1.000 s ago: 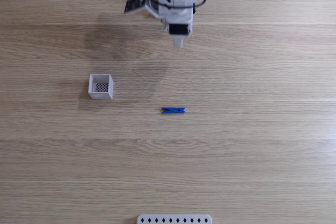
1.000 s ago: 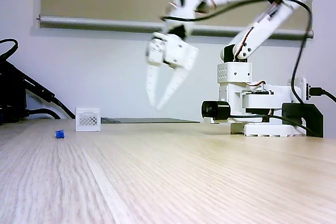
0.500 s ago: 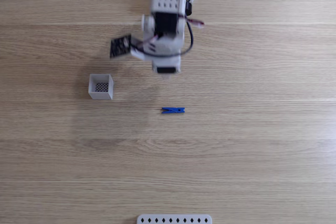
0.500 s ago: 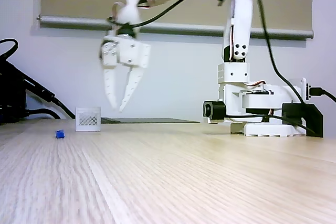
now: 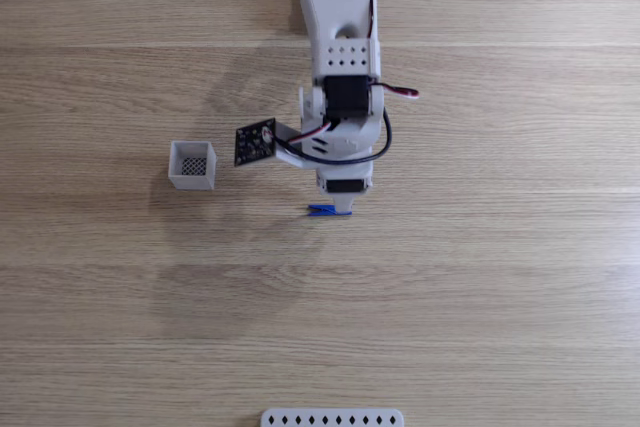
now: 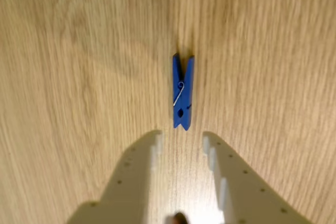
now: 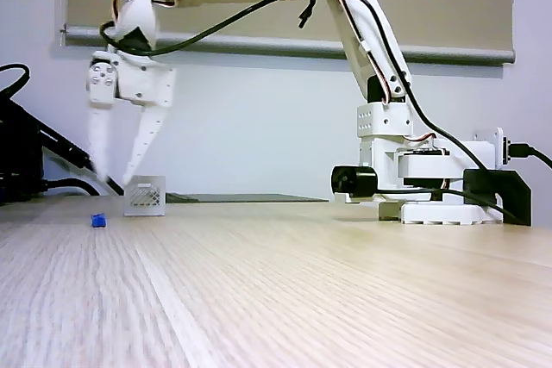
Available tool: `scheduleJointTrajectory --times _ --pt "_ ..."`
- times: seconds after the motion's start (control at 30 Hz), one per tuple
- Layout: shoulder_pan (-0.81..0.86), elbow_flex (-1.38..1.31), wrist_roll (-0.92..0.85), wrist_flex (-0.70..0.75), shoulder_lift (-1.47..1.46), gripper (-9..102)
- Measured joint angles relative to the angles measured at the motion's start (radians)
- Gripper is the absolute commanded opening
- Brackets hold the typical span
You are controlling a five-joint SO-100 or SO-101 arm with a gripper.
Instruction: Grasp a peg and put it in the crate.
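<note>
With its two fingers spread apart and holding nothing, my gripper [image 6: 181,139] hangs above the table [image 5: 500,277], the peg [image 6: 182,92] lying flat just past the fingertips in the wrist view. In a fixed view the crate [image 5: 192,165] stands apart, left of the peg.

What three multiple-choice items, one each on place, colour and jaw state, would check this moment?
1. Where is the peg?
A. inside the crate
B. flat on the table
C. held in the jaws

2. What colour is the peg?
A. blue
B. red
C. green

3. How do the jaws of the gripper stand?
A. shut on the peg
B. shut on nothing
C. open

Key:
1 B, it lies on the wood, apart from the crate.
2 A, bright blue in the wrist view.
3 C, bare wood shows between them, the peg just ahead.
</note>
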Motion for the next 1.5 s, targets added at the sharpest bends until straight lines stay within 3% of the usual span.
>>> scheduleJointTrajectory --times 0.83,1.03,1.13,1.3,1.5 --pt "0.003 -0.014 0.0 -0.06 -0.117 16" --pt "0.011 -0.017 -0.006 -0.066 -0.121 -3" --pt "0.011 0.009 -0.054 -0.084 -0.115 1" --pt "0.011 0.169 -0.153 -0.149 -0.009 -1" --pt "-0.032 0.577 -0.341 -0.371 0.273 -1"
